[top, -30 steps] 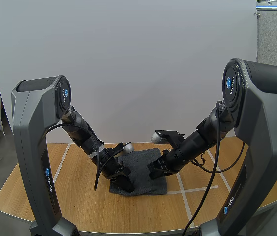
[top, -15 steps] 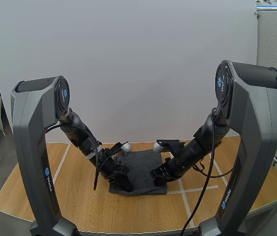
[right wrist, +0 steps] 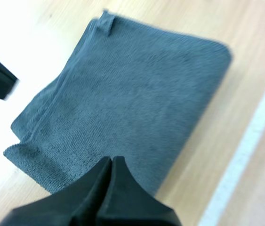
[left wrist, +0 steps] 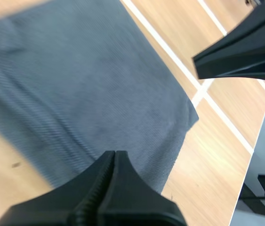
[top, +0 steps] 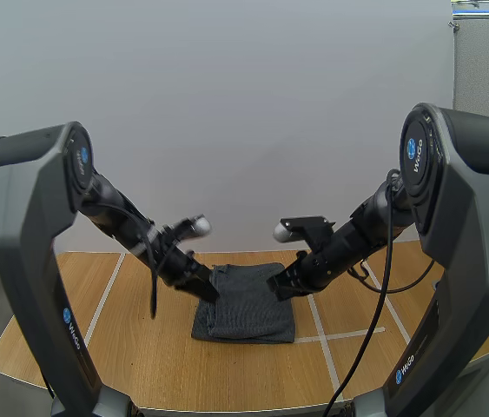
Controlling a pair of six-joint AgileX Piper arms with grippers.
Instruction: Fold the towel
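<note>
A dark grey towel [top: 246,304] lies folded flat in the middle of the wooden table, also seen in the left wrist view [left wrist: 80,89] and the right wrist view [right wrist: 132,89]. My left gripper [top: 212,294] hangs just above the towel's far left edge, its fingers lying together on nothing [left wrist: 115,157]. My right gripper [top: 277,291] hovers over the towel's far right edge, likewise shut and holding nothing [right wrist: 111,162]. A small loop tag [right wrist: 106,21] sticks out at one towel corner.
White tape lines [top: 320,334] cross the wooden table [top: 140,347] to the right of the towel, and another line [top: 105,291] runs along the left. The other arm's dark fingers [left wrist: 240,47] show beyond the towel in the left wrist view.
Both grippers have risen off the towel and drawn back toward its far edge. The towel now lies flat and released.
</note>
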